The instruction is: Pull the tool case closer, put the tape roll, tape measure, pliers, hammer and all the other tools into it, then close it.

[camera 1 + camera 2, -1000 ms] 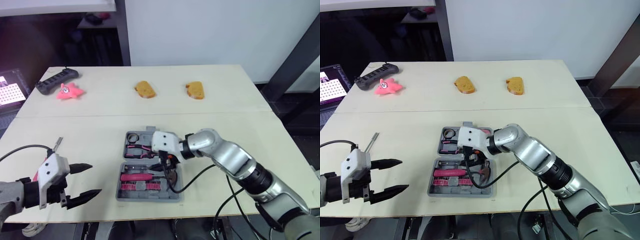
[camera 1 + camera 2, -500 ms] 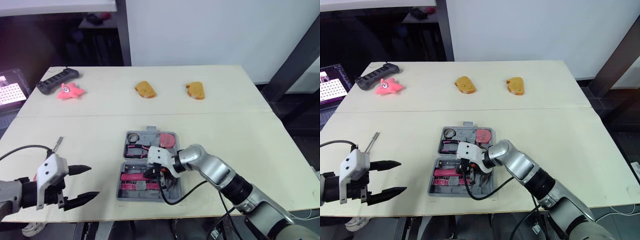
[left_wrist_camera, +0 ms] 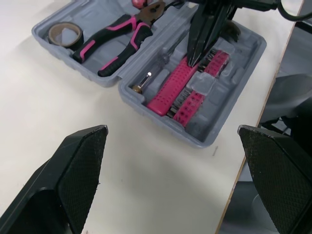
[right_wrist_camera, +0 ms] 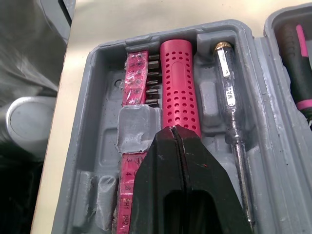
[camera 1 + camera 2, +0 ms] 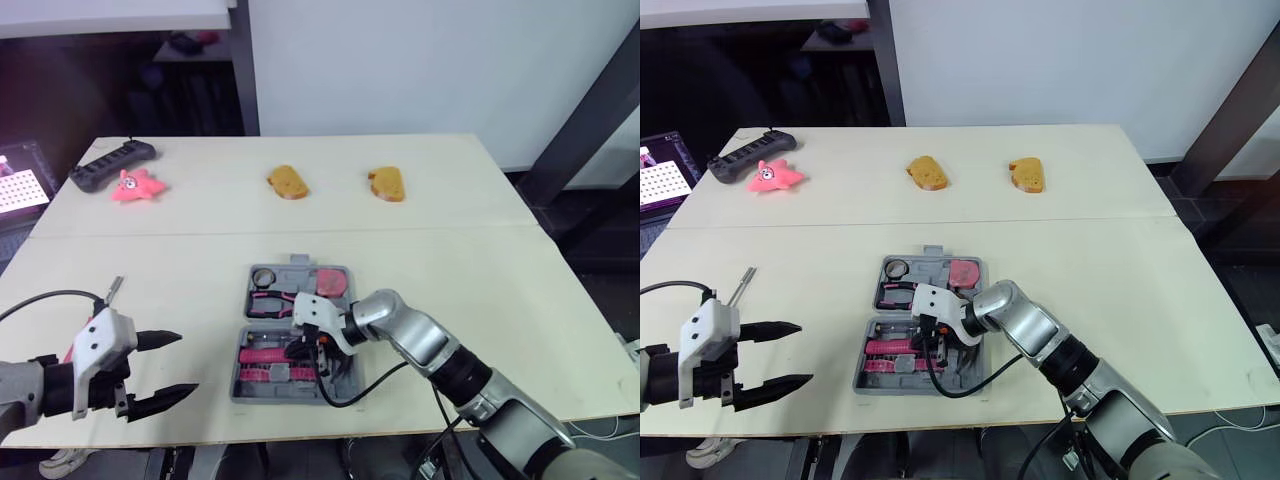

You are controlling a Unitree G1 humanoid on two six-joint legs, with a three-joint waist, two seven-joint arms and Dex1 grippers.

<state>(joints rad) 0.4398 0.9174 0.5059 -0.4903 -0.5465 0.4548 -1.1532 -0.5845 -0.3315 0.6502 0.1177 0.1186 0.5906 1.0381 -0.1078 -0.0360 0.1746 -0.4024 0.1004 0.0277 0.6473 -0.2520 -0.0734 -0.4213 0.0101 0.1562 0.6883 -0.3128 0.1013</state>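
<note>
The grey tool case lies open near the table's front edge. Its far half holds a tape roll, pink-handled pliers and a red tape measure. In the near half lie a pink perforated handle, a strip of bits and a clear screwdriver. My right gripper is shut, and its tip is down on the pink handle's end, with nothing between the fingers. My left gripper hangs open at the front left, apart from the case.
Two brown bread-like pieces lie at the back of the table. A pink star toy and a black power strip sit at the back left. A small grey metal piece lies left of the case.
My right gripper has moved from over the case's hinge down into the near half, onto the pink handle. The left gripper has stayed in place.
</note>
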